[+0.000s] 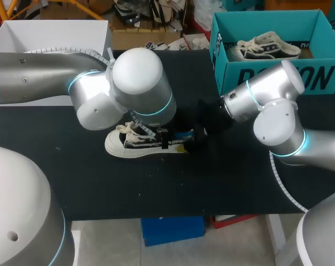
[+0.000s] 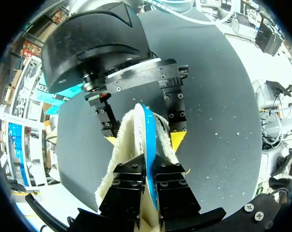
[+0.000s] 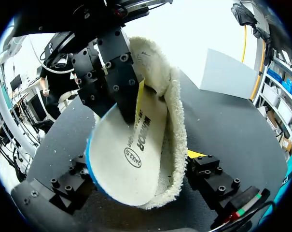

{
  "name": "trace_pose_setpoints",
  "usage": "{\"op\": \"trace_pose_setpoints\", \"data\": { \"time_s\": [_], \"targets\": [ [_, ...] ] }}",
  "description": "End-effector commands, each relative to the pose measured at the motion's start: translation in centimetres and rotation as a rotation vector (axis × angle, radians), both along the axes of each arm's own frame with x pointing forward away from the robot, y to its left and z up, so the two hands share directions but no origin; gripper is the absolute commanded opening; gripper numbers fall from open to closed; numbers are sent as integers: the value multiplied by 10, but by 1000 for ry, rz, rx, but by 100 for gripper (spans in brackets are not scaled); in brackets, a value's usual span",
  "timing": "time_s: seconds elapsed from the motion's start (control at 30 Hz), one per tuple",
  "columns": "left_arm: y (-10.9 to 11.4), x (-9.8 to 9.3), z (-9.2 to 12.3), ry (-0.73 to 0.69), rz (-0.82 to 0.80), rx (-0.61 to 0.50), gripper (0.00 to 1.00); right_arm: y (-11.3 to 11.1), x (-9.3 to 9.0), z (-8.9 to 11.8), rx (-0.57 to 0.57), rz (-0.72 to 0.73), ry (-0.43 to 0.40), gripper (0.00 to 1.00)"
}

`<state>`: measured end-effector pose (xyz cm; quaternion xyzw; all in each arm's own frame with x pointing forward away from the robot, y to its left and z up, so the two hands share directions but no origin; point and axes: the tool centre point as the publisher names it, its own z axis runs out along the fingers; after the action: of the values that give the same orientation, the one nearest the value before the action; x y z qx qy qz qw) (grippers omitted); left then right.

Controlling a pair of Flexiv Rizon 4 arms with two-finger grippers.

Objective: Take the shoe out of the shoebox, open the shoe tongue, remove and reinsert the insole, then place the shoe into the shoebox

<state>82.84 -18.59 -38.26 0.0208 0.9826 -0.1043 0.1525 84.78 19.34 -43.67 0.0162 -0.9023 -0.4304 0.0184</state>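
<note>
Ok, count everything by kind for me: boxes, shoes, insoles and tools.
Boxes: 2 - teal cardboard shoebox; white cardboard box.
Shoes: 2 - black-and-white canvas shoe on the table; matching shoe in the shoebox.
Insoles: 1 - white blue-edged insole.
Tools: 2 - left tool; right tool.
Total: 7.

Two shoes: table shoe [image 1: 128, 143], boxed shoe [image 1: 267, 47], possibly another hidden beside it. One insole [image 3: 131, 159]. One teal shoebox [image 1: 278, 77]. One white box [image 1: 51, 33].
</note>
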Motion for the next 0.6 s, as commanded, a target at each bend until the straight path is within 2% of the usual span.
{"op": "trace_pose_setpoints", "data": {
  "time_s": [0.03, 0.6],
  "targets": [
    [19, -7, 20, 17, -14, -64, 0, 1, -1, -9, -2, 0, 3, 0],
    [22, -20, 115, 72, -36, -336, 0, 1, -1, -9, -2, 0, 3, 0]
  ]
}}
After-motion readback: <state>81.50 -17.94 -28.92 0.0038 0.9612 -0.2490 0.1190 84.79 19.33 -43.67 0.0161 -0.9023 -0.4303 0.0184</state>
